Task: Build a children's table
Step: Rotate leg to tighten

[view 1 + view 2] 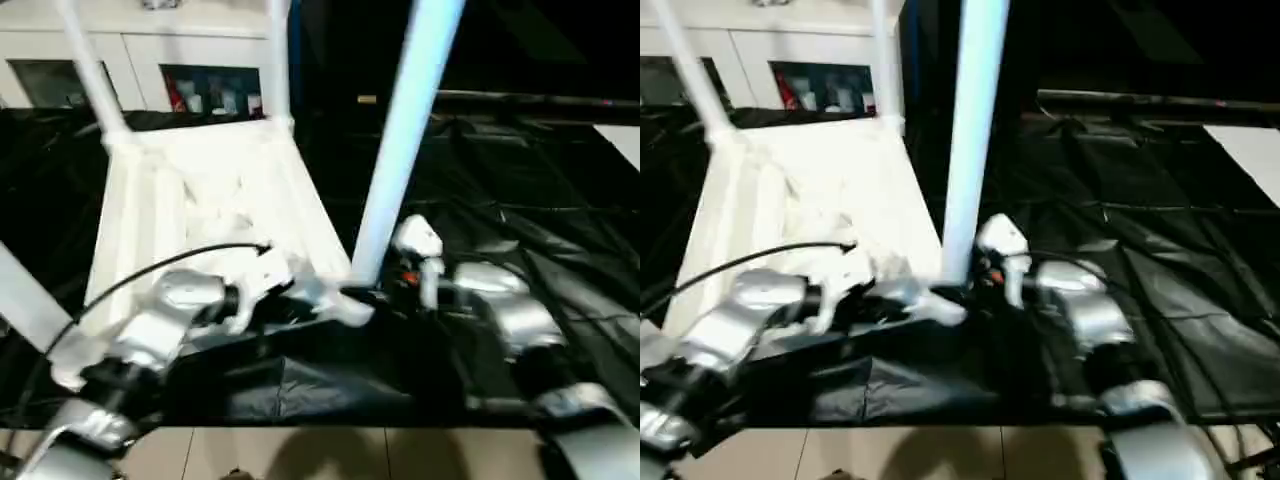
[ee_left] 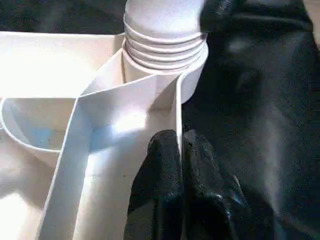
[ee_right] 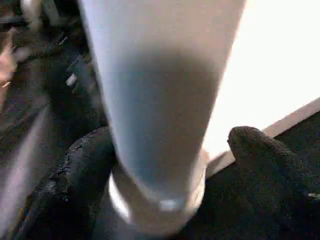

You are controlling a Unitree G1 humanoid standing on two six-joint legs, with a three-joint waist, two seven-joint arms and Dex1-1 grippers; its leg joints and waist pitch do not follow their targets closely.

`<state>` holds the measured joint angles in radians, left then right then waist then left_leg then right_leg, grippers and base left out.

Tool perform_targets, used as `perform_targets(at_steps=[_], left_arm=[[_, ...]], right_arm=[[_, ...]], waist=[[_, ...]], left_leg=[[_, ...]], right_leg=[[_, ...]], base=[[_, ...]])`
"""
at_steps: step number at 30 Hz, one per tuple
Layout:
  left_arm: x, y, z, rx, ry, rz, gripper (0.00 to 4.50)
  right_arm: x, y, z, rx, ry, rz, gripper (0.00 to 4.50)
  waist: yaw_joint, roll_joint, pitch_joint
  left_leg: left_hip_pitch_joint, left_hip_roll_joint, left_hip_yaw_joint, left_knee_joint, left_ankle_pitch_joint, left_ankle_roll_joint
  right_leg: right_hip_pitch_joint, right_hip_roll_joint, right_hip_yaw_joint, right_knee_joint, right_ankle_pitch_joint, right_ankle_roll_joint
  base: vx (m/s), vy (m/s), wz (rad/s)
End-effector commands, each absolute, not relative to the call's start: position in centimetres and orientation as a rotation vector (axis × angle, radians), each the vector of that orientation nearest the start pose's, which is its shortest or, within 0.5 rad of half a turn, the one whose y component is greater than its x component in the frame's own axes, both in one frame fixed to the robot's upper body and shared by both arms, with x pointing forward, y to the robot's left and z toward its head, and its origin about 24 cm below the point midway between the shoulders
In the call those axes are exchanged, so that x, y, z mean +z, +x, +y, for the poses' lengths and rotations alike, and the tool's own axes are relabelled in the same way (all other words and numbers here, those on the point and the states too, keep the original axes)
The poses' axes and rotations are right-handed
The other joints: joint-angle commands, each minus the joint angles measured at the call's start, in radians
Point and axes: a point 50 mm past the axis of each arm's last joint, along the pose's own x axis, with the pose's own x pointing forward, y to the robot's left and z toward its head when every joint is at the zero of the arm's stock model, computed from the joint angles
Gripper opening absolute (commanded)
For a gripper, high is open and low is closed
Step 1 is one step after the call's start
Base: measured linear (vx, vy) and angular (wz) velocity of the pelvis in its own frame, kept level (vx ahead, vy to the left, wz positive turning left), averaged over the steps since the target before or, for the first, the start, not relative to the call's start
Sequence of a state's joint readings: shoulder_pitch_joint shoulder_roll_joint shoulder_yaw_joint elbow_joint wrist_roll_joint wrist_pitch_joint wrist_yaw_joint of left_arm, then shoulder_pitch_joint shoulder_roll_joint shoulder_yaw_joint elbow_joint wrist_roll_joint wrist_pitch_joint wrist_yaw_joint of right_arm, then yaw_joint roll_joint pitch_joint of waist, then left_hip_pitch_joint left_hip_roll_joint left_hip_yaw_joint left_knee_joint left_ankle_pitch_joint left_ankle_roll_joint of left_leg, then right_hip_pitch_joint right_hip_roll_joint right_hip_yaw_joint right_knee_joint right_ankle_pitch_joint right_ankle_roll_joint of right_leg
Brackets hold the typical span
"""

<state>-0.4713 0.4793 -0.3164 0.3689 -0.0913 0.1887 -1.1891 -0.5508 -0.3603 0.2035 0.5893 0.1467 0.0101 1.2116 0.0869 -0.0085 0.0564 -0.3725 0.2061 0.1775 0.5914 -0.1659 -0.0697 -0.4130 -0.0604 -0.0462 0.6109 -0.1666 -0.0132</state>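
So the children's table (image 1: pixel 200 200) is lying upside down on the black sheet (image 1: pixel 520 230), ribbed underside up, legs pointing at the ceiling. My left gripper (image 2: pixel 181 165) is clenched on the rim wall (image 2: pixel 178 115) right by the near corner socket (image 2: pixel 167 80). Just right of that, the near leg (image 1: pixel 400 130) stands upright in that socket, and my right gripper (image 3: pixel 165 165) sits around its base, fingers (image 3: pixel 260 150) spread, not squeezing. Right arm's closest, so I'd guess it does the next twist.
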Motion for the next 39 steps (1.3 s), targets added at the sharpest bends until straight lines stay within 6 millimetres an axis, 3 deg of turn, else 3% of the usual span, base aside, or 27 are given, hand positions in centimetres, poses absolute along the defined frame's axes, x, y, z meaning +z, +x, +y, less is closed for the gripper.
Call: perform_targets(at_steps=[1, 6, 21, 26, 29, 34, 35, 39], left_arm=[[6.3, 29.1, 14.3, -1.417, 0.361, 0.408, 0.00], [6.3, 29.1, 14.3, -1.425, 0.365, 0.406, 0.00], [6.3, 29.3, 14.3, -1.415, 0.375, 0.403, 0.00], [6.1, 30.3, 14.2, -1.302, 0.384, 0.403, 0.00], [5.9, 32.1, 12.7, -1.118, 0.335, 0.376, 0.00], [5.7, 33.7, 10.2, -0.937, 0.270, 0.362, 0.00], [5.7, 34.0, 9.3, -0.918, 0.258, 0.352, 0.00], [5.9, 34.1, 6.0, -0.955, 0.255, 0.320, 0.00]], right_arm=[[6.4, 31.1, -13.8, 1.372, -0.251, 0.263, 3.93], [6.2, 31.0, -13.4, 1.388, -0.252, 0.264, 3.93], [5.5, 30.5, -13.2, 1.403, -0.263, 0.299, 2.77], [4.9, 30.7, -13.0, 1.294, -0.198, 0.286, 2.66], [3.4, 31.4, -12.2, 1.068, -0.139, 0.278, 2.64], [2.0, 32.0, -10.5, 0.812, -0.068, 0.294, 2.63], [1.8, 32.1, -9.6, 0.765, -0.047, 0.302, 2.63], [2.5, 32.3, -5.2, 0.763, -0.010, 0.258, 2.63]], waist=[[-0.004, -0.007, -0.065], [-0.004, -0.009, -0.064], [-0.002, -0.011, -0.066], [-0.004, -0.010, -0.062], [-0.010, -0.014, -0.057], [-0.027, -0.018, -0.059], [-0.032, -0.015, -0.057], [-0.040, -0.009, -0.059]], left_leg=[[0.015, 0.023, 0.000, -0.069, -0.259, 0.029], [0.017, 0.024, -0.002, -0.071, -0.272, 0.017], [0.015, 0.023, -0.001, -0.069, -0.251, 0.018], [0.019, 0.022, -0.001, -0.071, -0.275, 0.011], [0.027, 0.016, -0.005, -0.070, -0.341, -0.016], [0.022, 0.011, -0.011, -0.072, -0.342, -0.024], [0.022, 0.009, -0.009, -0.069, -0.347, -0.015], [0.022, 0.006, -0.013, -0.069, -0.360, -0.008]], right_leg=[[0.045, -0.064, 0.038, -0.077, -0.313, -0.184], [0.042, -0.065, 0.039, -0.078, -0.334, -0.179], [0.046, -0.065, 0.039, -0.075, -0.301, -0.183], [0.042, -0.064, 0.039, -0.080, -0.334, -0.177], [0.036, -0.067, 0.036, -0.096, -0.475, -0.141], [0.037, -0.069, 0.031, -0.108, -0.551, -0.089], [0.031, -0.068, 0.031, -0.113, -0.559, -0.088], [0.030, -0.067, 0.027, -0.118, -0.581, -0.073]], base=[[0.000, 0.000, 0.00], [0.000, 0.000, 0.00], [0.000, 0.000, 0.00], [0.000, 0.000, 0.00], [0.000, 0.000, 0.00], [0.000, 0.000, 0.00], [0.000, 0.000, 0.00], [0.000, 0.000, 0.00]])
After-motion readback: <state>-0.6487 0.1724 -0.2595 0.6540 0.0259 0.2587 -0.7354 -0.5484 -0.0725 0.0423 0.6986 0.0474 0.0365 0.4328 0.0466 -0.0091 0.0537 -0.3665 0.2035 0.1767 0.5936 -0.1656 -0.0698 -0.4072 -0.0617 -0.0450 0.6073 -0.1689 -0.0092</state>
